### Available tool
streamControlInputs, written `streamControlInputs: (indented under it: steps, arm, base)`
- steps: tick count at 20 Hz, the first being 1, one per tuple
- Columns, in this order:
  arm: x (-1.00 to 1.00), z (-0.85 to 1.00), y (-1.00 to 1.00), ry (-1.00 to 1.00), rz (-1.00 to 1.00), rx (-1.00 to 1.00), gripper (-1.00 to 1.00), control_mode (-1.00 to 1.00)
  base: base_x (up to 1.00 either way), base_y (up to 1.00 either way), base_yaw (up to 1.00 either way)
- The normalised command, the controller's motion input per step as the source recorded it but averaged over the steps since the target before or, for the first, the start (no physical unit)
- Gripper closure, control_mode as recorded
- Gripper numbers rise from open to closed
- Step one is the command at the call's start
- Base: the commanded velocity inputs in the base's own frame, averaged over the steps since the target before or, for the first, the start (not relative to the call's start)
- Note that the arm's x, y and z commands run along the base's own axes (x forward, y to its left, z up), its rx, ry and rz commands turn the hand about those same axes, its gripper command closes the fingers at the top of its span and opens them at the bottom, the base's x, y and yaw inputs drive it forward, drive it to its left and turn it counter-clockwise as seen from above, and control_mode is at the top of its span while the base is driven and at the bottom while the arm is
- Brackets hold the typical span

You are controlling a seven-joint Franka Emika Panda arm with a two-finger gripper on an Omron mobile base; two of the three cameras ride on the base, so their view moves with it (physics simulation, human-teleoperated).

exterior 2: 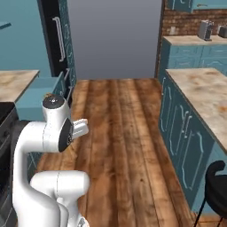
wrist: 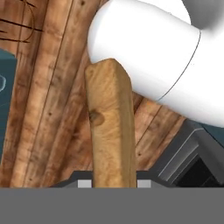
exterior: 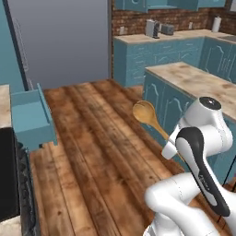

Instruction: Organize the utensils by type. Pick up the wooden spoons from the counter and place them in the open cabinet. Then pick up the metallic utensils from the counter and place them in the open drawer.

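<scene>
One wooden spoon [exterior: 146,114] is held up over the wooden floor, bowl up and to the left, its handle running down behind my arm. In the hand view its thick handle [wrist: 109,127] rises between my fingertips [wrist: 85,183], and my gripper [wrist: 113,183] is shut on it. The open drawer [exterior: 31,117] juts out at the left, teal inside with nothing in it, also seen as drawer [exterior 2: 42,95]. The beige counter [exterior: 198,80] runs along the right. The metallic utensils are out of view. Teal wall cabinets [exterior: 133,4] hang at the back; I cannot tell if one is open.
A tall fridge [exterior: 64,41] stands behind the drawer. A dark stove [exterior: 9,175] sits at the near left. A toaster [exterior: 152,28] and a paper roll [exterior: 215,24] stand on the far counter. A black stool [exterior 2: 217,188] is at the near right.
</scene>
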Motion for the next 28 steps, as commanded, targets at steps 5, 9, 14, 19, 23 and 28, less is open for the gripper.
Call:
streamControlInputs:
  steps: [5, 9, 14, 19, 23, 28]
  arm:
    - [0.0, 0.0, 0.0, 0.0, 0.0, 0.0, 1.0, 1.0]
    - [0.0, 0.0, 0.0, 0.0, 0.0, 0.0, 1.0, 1.0]
    - [0.0, 0.0, 0.0, 0.0, 0.0, 0.0, 1.0, 1.0]
    - [0.0, 0.0, 0.0, 0.0, 0.0, 0.0, 1.0, 1.0]
    - [0.0, 0.0, 0.0, 0.0, 0.0, 0.0, 1.0, 1.0]
    - [0.0, 0.0, 0.0, 0.0, 0.0, 0.0, 1.0, 1.0]
  base:
    - [1.0, -0.15, -0.16]
    - [1.0, -0.22, -0.16]
    - [1.0, -0.12, -0.15]
    - [1.0, 0.0, -0.18]
    - [1.0, 0.0, -0.19]
    - [1.0, 0.0, -0.18]
